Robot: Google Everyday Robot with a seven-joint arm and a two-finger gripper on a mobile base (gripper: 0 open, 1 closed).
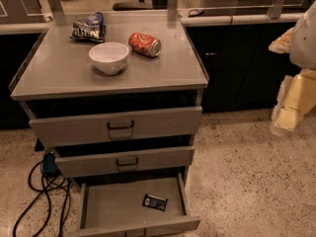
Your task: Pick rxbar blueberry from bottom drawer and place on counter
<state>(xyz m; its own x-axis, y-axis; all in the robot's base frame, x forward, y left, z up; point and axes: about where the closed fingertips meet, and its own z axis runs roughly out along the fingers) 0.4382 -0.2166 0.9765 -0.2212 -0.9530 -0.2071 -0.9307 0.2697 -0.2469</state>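
Grey metal bottom drawer (112, 202) holds flat dark rxbar blueberry (155, 202); claw (288, 113) far right.

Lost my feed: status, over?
End effector at far right, off the cabinet. Bar flat in open bottom drawer. Nothing on top of it.

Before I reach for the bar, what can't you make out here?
Camera view throughout.
bottom drawer front panel: cut off by the bottom edge.
rxbar blueberry label: too small to read.
upper drawers, insides: dark shadow under the counter.
gripper, by the right edge: its arm runs out of frame.
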